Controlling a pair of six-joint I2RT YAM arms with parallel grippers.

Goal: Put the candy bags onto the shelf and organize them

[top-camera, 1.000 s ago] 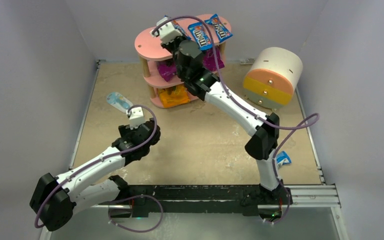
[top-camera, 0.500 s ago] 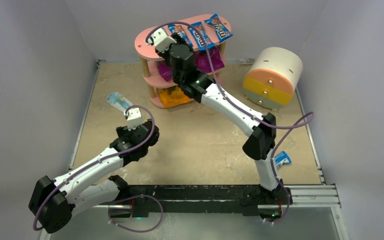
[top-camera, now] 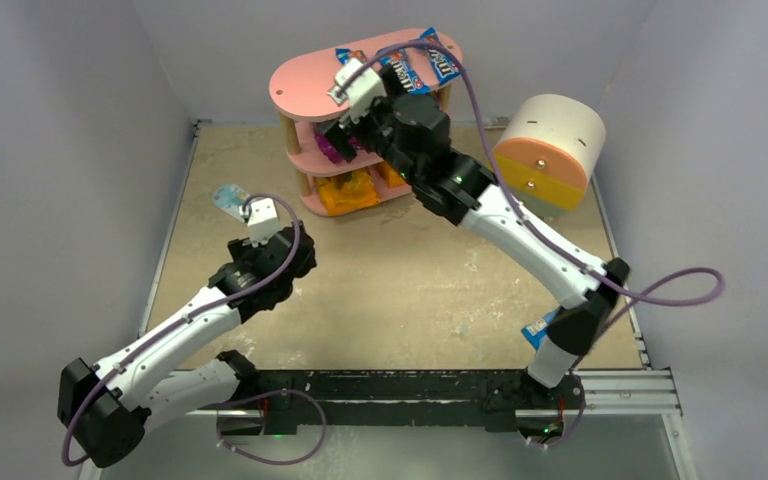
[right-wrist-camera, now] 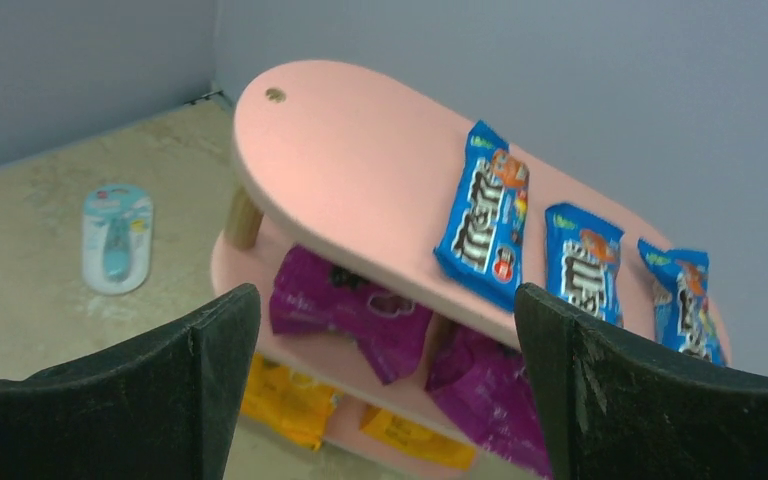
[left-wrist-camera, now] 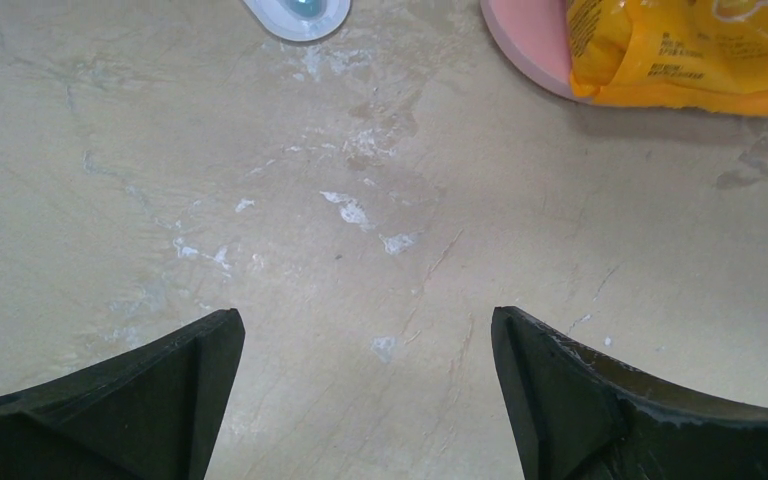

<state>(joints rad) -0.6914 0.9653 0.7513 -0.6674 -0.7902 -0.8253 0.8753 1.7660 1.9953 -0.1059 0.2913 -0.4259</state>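
Note:
The pink shelf stands at the back of the table. In the right wrist view three blue M&M's packets lie side by side on its top board. Two purple bags fill the middle tier, and two orange bags the bottom. A further blue packet lies on the table by the right arm's base. My right gripper hangs open and empty in front of the shelf. My left gripper is open over bare table, near an orange bag.
A pale blue-and-white oval item lies on the table left of the shelf, just beyond the left gripper. A white, orange and yellow drawer unit stands at the back right. Grey walls close in the table on three sides.
The right gripper opened and left a blue packet on the top board, then drew back from the shelf. The right arm swung rightward. The left arm rose slightly.

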